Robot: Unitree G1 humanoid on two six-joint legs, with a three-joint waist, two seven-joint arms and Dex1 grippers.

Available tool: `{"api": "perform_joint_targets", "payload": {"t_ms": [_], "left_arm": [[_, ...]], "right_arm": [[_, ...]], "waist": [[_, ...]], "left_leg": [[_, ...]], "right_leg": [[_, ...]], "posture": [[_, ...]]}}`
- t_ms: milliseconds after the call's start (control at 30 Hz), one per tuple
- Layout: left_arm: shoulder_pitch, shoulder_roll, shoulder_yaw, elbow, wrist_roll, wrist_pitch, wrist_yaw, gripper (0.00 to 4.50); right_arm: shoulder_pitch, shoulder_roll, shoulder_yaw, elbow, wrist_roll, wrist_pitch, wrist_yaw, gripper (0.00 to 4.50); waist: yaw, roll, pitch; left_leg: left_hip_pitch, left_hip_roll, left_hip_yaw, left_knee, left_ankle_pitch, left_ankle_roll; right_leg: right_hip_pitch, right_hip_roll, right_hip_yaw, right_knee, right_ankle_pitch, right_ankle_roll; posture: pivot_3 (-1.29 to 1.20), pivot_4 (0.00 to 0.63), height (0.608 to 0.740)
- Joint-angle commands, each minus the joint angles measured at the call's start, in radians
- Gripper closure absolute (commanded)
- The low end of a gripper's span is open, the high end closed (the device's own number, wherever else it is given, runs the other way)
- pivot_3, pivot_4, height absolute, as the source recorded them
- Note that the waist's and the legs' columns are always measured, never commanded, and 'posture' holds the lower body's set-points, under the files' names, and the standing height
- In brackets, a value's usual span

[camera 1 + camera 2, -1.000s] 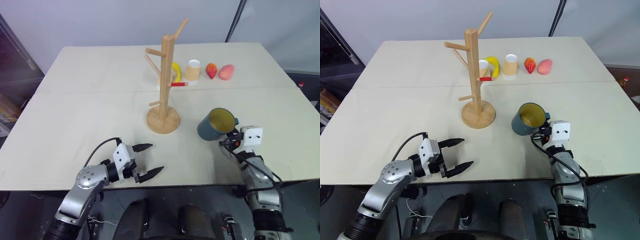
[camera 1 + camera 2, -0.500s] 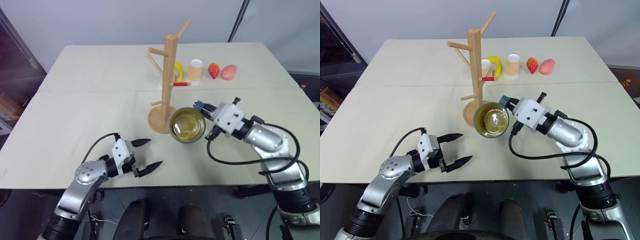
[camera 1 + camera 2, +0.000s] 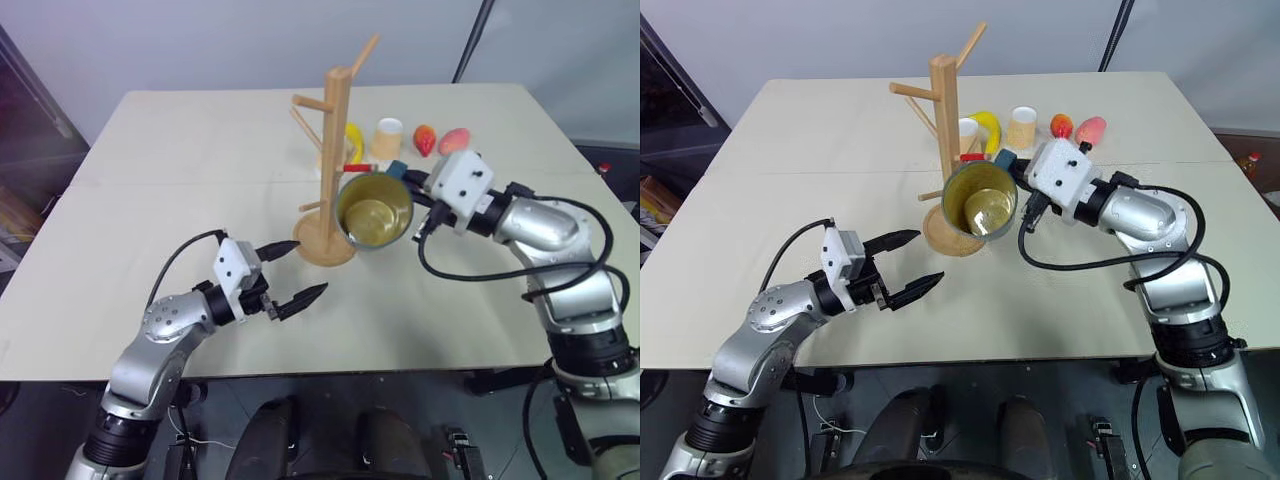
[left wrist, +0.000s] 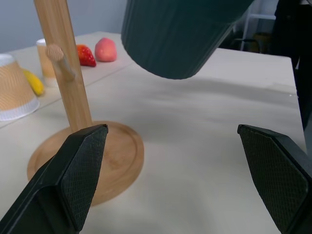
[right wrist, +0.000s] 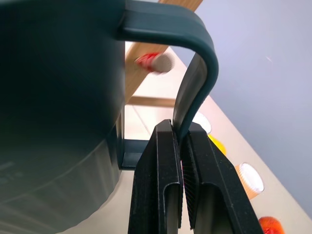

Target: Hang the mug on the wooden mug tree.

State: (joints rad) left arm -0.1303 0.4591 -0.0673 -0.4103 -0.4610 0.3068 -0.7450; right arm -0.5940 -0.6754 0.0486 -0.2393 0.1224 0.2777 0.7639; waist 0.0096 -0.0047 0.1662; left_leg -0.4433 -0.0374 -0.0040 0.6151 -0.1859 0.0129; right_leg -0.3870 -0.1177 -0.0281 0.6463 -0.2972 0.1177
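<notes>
The dark blue mug [image 3: 375,210] with its yellow inside hangs in the air, mouth tipped toward my head. It is close to the right of the wooden mug tree [image 3: 335,140] and over the edge of the tree's round base [image 3: 318,248]. My right gripper [image 5: 181,141] is shut on the mug's loop handle [image 5: 197,73], reaching in from the right. The left gripper [image 3: 306,268] floats open in front of the base, higher than it, holding nothing. In the left wrist view the mug's underside [image 4: 180,34] hangs above the table, to the side of the post [image 4: 61,63].
Behind the tree sit a tan paper cup [image 3: 387,139], a banana [image 3: 353,140], a strawberry [image 3: 424,140], a peach [image 3: 453,141] and a red-tipped item [image 3: 358,168]. A seam crosses the tabletop [image 3: 180,180]. The table's near edge lies under both arms.
My right arm has lifted the mug off the table and carried it left to the tree, turning its mouth toward me. The left gripper has risen a little, staying open.
</notes>
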Motion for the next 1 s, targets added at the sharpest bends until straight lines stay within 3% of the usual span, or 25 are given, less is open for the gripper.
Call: {"api": "perform_joint_targets", "payload": {"t_ms": [33,700,800,900,1000], "left_arm": [[-0.016,-0.001,0.021,-0.052,-0.026,0.014,0.011,0.00],[-0.060,-0.022,0.059,-0.111,-0.128,0.077,0.061,0.00],[-0.057,-0.022,0.059,-0.107,-0.125,0.071,0.058,0.00],[-0.055,-0.022,0.060,-0.104,-0.124,0.070,0.057,0.00],[-0.048,-0.022,0.063,-0.097,-0.122,0.065,0.055,0.00]], "right_arm": [[-0.074,0.014,0.014,0.020,0.001,0.011,0.010,4.46],[-0.200,0.060,0.136,0.113,-0.069,0.168,0.027,4.46],[-0.201,0.058,0.131,0.101,-0.082,0.161,0.017,3.57],[-0.200,0.051,0.120,0.088,-0.091,0.159,0.010,2.09],[-0.168,0.011,0.052,0.035,-0.060,0.188,0.016,2.09]], "waist": [[-0.001,0.000,0.000],[0.001,0.000,0.000],[0.001,0.000,0.000],[0.000,0.000,0.000],[0.001,0.000,0.000]], "left_leg": [[0.000,0.000,0.000,0.000,0.000,0.000],[-0.001,0.000,0.000,0.000,0.000,0.000],[-0.001,0.000,0.000,0.000,0.000,0.000],[-0.001,0.000,0.000,0.000,0.000,0.000],[-0.001,0.000,0.000,0.000,0.000,0.000]], "right_leg": [[0.000,0.000,0.000,0.000,0.000,0.000],[0.000,0.001,0.000,0.000,0.000,0.000],[0.000,0.001,0.000,0.000,0.000,0.000],[0.000,0.001,0.000,0.000,0.000,0.000],[-0.001,0.001,0.000,0.000,0.000,0.000]], "posture": [[0.00,0.150,0.740],[0.00,0.150,0.740],[0.00,0.150,0.740],[0.00,0.150,0.740],[0.00,0.150,0.740]]}}
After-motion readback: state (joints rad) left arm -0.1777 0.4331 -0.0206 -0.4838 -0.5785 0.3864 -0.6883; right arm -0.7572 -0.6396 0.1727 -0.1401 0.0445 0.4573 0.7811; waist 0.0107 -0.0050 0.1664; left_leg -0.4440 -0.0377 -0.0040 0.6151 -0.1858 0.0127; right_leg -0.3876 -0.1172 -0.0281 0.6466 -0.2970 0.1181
